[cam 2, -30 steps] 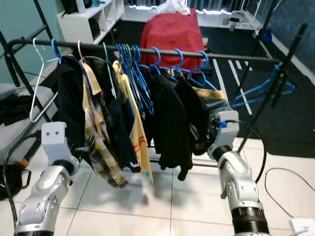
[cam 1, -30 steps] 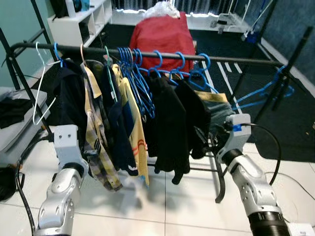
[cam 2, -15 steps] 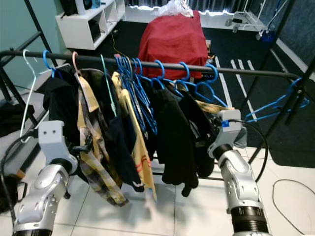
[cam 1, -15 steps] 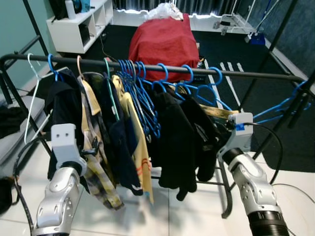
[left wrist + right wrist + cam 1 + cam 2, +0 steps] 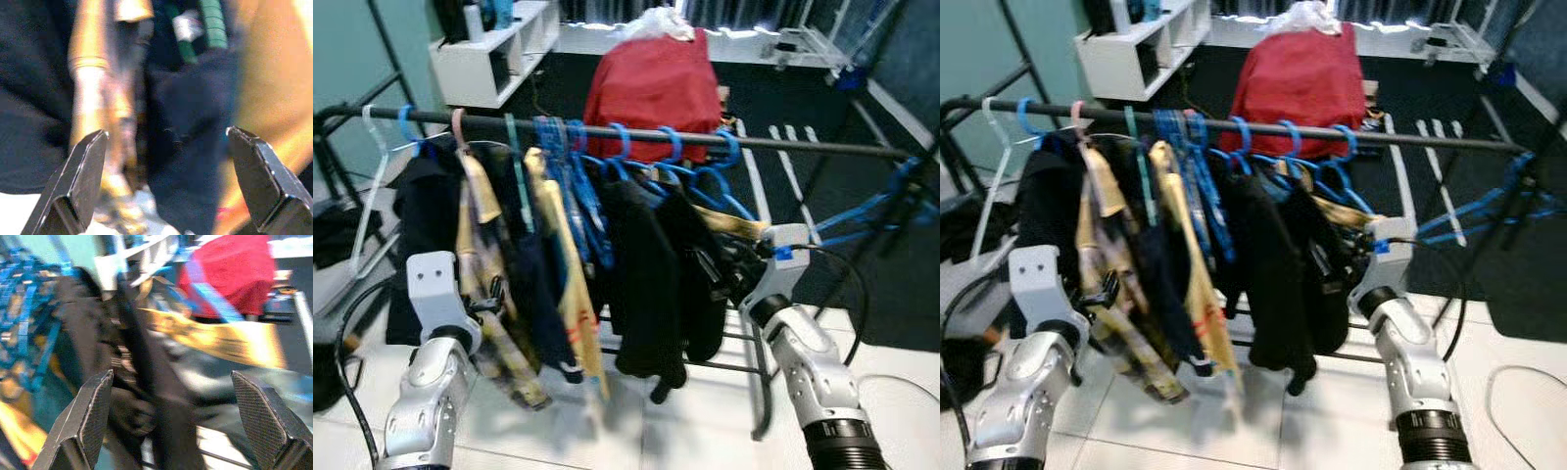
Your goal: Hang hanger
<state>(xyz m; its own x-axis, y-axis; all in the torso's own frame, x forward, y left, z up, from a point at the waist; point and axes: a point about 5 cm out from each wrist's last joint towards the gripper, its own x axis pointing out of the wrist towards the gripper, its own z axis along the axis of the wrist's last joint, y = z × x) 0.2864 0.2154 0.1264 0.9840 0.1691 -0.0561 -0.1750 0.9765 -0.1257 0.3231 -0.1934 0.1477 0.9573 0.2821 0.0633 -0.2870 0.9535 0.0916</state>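
Hanger: none in either hand; candidates all already on the rail (image 5: pixel 822 147). Blue hangers (image 5: pixel 573 157) bunched near the rail's middle, more blue ones (image 5: pixel 700 171) toward its right end over the black garment (image 5: pixel 646 264); white hanger (image 5: pixel 374 186) bare at the left end. Loose blue hangers (image 5: pixel 871 211) also caught on the rack's right end frame.

Handling, judged: thin plastic, light, stiff but springy; hooks tangle easily when bunched, so pulling one likely drags its neighbours. Smooth, somewhat slippery between hard fingers. Loaded ones heavier and swingy, cloth soft and prone to snag. Best hold: the neck just under the hook, or the shoulder bar next to it; not the hook itself, which must stay free for the rail.

Left hand (image 5: pixel 166 186): fingers wide apart, nothing between them, pushed up against the plaid garment (image 5: pixel 484 284) and the dark navy one (image 5: pixel 190 122) beside it, below the rail's left half. Green hanger (image 5: pixel 208 24) stem just ahead of it in the left wrist view. Head views put the left hand well under the rail, not at hook level.

Right hand (image 5: pixel 168 426): fingers spread apart, empty, tucked into the black garment and the yellow-trimmed cloth (image 5: pixel 215 335) under the rail's right part. Nearest blue hooks above and slightly left of it, apart from the fingers. Frames blurred; which hanger is the target cannot be told.
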